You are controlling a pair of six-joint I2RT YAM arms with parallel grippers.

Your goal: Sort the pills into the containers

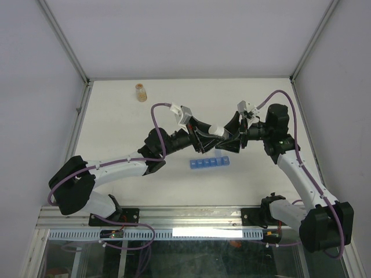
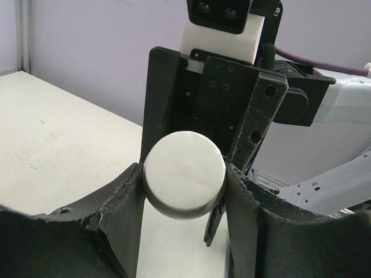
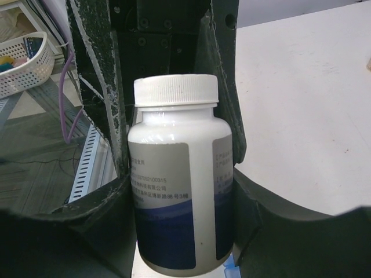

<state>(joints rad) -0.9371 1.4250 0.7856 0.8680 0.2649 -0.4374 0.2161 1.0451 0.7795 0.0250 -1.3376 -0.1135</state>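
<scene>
Seemingly uncapping: left fingers (image 2: 124,208) clamp the cap (image 3: 175,90), right fingers (image 3: 87,231) clamp the white pill bottle (image 3: 174,191); next likely needs a twist.

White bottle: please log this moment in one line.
white bottle: between both hands | left hand: at cap end | right hand: around body | containers: on table

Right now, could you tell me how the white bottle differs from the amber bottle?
The white bottle is opaque with a printed label; the amber bottle is orange-brown. The white bottle lies sideways off the table, between the left hand and right hand; the amber bottle stands upright alone at the table's far left. Both are small bottles.
</scene>
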